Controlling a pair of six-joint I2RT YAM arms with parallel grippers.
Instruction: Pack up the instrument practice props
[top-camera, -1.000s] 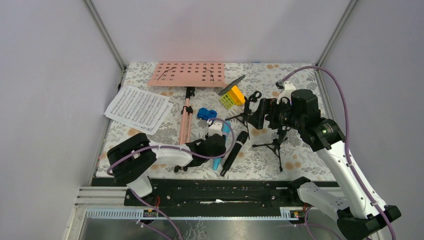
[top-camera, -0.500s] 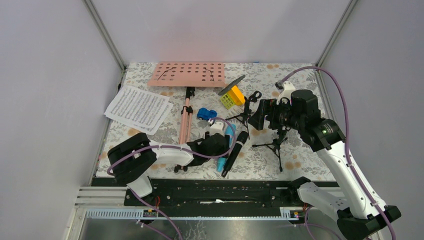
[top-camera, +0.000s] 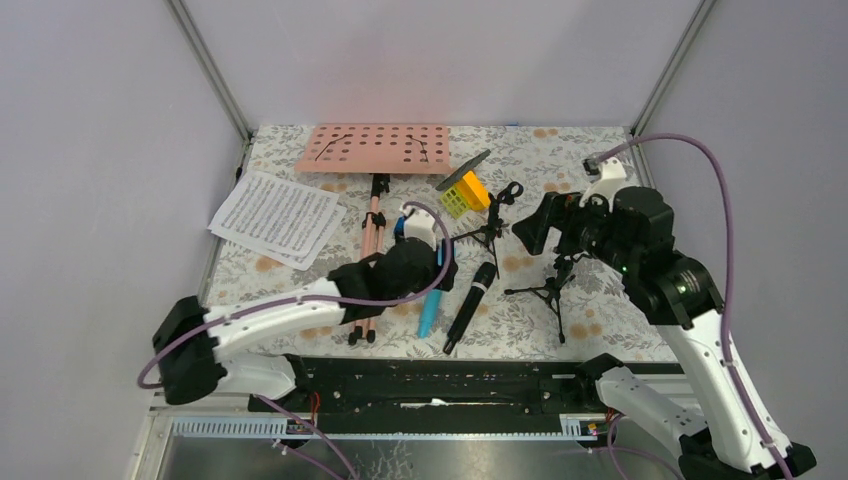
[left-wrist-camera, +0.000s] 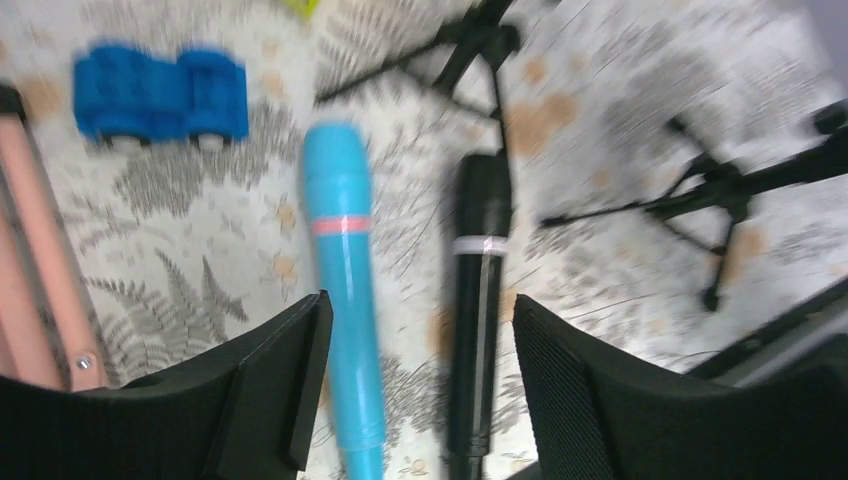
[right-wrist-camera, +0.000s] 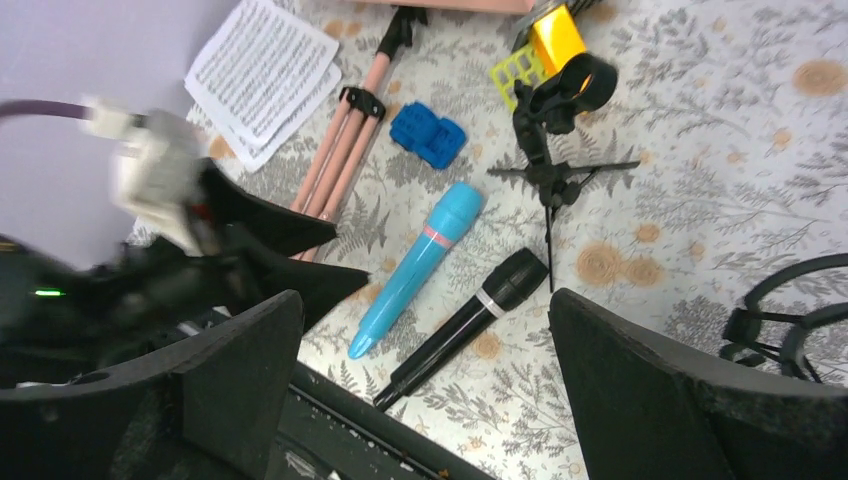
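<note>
Floral-patterned desk (top-camera: 600, 325) carried all items. Near edge: blue mic (top-camera: 428, 315) and black mic (top-camera: 468, 308) lay side by side under left hand (left-wrist-camera: 418, 320), released and empty. Middle: small black tripods (top-camera: 548, 290) stood near right hand (right-wrist-camera: 425, 300), spread wide, empty; sheet-music pages (top-camera: 278, 217) lay left. Far: pink music stand (top-camera: 375, 148) lay flat.

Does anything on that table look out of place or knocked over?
The pink music stand lies flat rather than standing, and the blue mic and black mic lie loose, off their tripods. A blue toy car sits oddly among them.
</note>
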